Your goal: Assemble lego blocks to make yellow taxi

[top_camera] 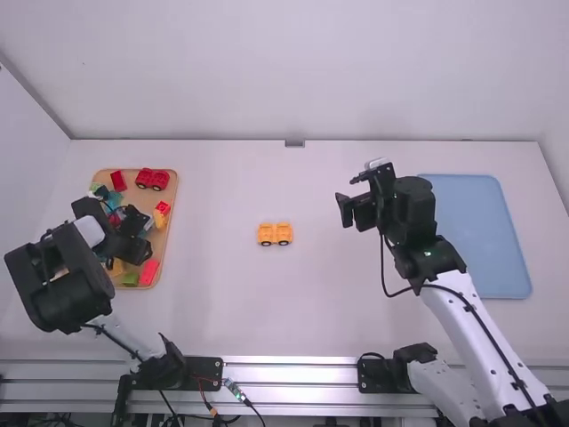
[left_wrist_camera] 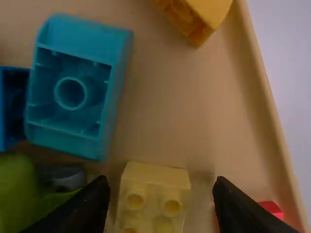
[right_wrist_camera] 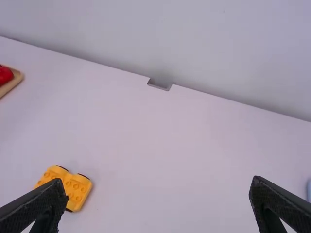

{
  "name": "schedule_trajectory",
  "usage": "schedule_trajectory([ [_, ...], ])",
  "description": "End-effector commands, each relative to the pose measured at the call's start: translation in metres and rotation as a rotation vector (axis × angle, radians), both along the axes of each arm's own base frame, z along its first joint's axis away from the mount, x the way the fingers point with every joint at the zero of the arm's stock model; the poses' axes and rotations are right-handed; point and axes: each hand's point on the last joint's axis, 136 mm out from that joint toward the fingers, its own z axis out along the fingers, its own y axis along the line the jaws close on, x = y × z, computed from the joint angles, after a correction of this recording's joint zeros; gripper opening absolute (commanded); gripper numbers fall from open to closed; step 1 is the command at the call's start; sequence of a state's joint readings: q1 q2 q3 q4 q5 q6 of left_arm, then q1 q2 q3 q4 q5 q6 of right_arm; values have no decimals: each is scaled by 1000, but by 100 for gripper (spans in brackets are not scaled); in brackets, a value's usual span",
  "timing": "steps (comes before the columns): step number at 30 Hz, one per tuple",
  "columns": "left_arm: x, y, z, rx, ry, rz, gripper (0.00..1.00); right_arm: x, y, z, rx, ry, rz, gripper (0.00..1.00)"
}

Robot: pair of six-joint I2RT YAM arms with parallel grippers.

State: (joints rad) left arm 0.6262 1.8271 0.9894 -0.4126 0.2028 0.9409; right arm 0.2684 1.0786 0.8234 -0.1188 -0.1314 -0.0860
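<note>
- Left hand (top_camera: 133, 238) sits over the wooden tray (top_camera: 174, 197), about half open; and here in its wrist view, its fingertips flank a yellow block (left_wrist_camera: 154, 196), a gap showing on each side.
- That yellow block is cut off at the wrist view's bottom edge, studs up, so I can't tell which way its long axis runs; in the high view the hand and arm cover much of the tray.
- A red block (left_wrist_camera: 277, 208) peeks out, partly behind one fingertip.
- Just beside the yellow block, a teal block (left_wrist_camera: 70, 92) lies hollow side up.
- Now the right hand (top_camera: 353, 213): spread wide, above the desk (top_camera: 267, 311), nothing in it.
- And the yellow wheeled base (top_camera: 275, 234), mid-desk between the hands: wheels down, studs up, long axis running left to right, roughly in line with the desk's far edge.
- Plenty of desk runs between that base and the tray's rim, well apart.
- Over on the right, the blue tray (top_camera: 484, 231) is partly hidden behind the right arm.
</note>
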Motion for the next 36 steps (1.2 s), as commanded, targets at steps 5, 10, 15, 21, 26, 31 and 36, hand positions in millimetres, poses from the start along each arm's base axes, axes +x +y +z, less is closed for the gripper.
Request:
schedule_trajectory([
  [5, 6, -2, 1, -10, -20, -26, 53, 1, 1, 20, 14, -49, 4, 99],
  [10, 7, -3, 1, -10, -22, -37, 43, 1, 1, 20, 14, -49, 4, 99],
  [15, 3, -2, -1, -5, -13, -38, 36, 1, 1, 20, 14, -49, 4, 99],
  [21, 3, -2, -1, -7, -11, -37, 17, 1, 1, 20, 14, -49, 4, 99],
  [26, 4, -2, -1, -5, -15, -36, 18, 1, 1, 20, 13, -48, 4, 99],
  [31, 11, -5, 9, -13, -13, -30, 22, 1, 1, 20, 13, -47, 4, 99],
  [36, 25, -18, 34, -40, 15, -69, 24, 1, 1, 20, -9, -55, 14, 99],
])
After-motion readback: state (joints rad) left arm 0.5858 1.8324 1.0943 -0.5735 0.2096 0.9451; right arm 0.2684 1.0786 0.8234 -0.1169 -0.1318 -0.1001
